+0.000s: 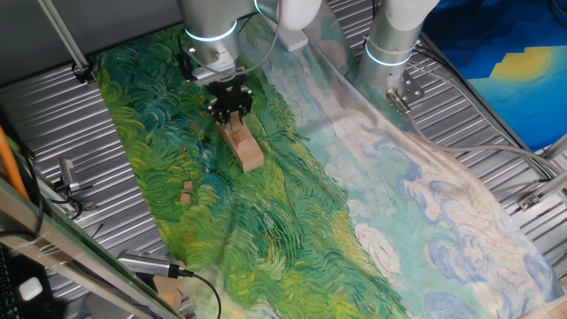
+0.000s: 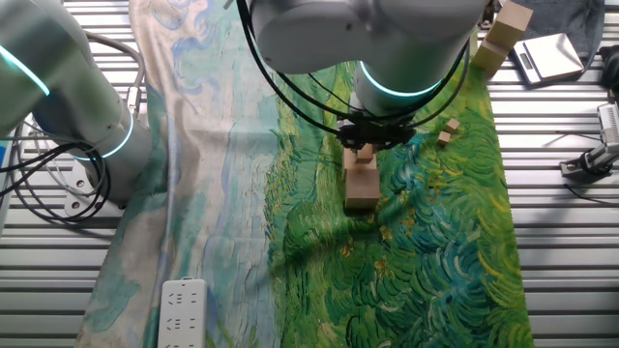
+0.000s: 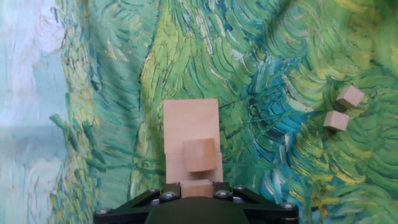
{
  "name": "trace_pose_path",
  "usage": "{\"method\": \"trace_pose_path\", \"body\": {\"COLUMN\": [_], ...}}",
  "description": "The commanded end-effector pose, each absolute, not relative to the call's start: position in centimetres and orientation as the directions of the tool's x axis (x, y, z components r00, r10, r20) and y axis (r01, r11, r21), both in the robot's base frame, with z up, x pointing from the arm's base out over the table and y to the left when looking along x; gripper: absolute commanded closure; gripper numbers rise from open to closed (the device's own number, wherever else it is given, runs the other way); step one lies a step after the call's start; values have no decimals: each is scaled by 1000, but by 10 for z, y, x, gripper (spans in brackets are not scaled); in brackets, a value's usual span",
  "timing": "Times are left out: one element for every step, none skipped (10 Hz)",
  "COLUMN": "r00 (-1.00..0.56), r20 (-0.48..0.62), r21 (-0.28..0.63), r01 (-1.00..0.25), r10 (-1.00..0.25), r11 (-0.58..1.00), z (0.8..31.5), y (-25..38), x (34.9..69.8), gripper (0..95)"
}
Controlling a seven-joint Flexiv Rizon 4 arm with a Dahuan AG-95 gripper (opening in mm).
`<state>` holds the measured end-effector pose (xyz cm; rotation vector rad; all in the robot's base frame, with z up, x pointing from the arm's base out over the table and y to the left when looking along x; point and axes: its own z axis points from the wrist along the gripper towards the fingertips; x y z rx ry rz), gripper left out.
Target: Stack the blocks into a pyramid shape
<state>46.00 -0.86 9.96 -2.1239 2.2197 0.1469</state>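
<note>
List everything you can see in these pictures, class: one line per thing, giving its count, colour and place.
Large blocks: at least two, light tan, in a row on the green part of the cloth, under the gripper.
Small blocks: two, light tan, one on top of the large blocks, one between the gripper's fingers.
Loose small blocks: two, light tan, side by side on the cloth, apart from the row.
Painted cloth: one, green and pale blue, spread over the table.
Spare blocks: a few, tan, off the cloth at the table's edge.
Power strip: one, white, on the cloth's edge.
Gripper: one, black, over the row; fingers partly open around a small block.
</note>
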Motion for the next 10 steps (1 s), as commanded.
{"method": "trace_pose_path", "body": {"r00": [-42, -33, -25, -16, -11, -11, -13, -15, -16, -18], "r20": [-113, -113, -110, -106, -104, -104, -104, -104, -104, -106], "r21": [21, 14, -6, -34, -44, -46, -46, -46, -46, -47], "r01": [-999, -999, -1000, -999, -999, -999, -999, -999, -999, -999], "r10": [-993, -993, -994, -994, -995, -994, -994, -994, -994, -994], "r11": [40, 31, 26, 19, 16, 16, 18, 20, 21, 23], "z": [99, 98, 98, 97, 96, 96, 96, 96, 96, 96], "y": [-6, -5, -4, -4, -3, -3, -2, -2, -2, -2], "x": [461, 463, 464, 464, 465, 466, 466, 466, 466, 466], "gripper": [950, 950, 950, 950, 950, 950, 950, 950, 950, 950]}}
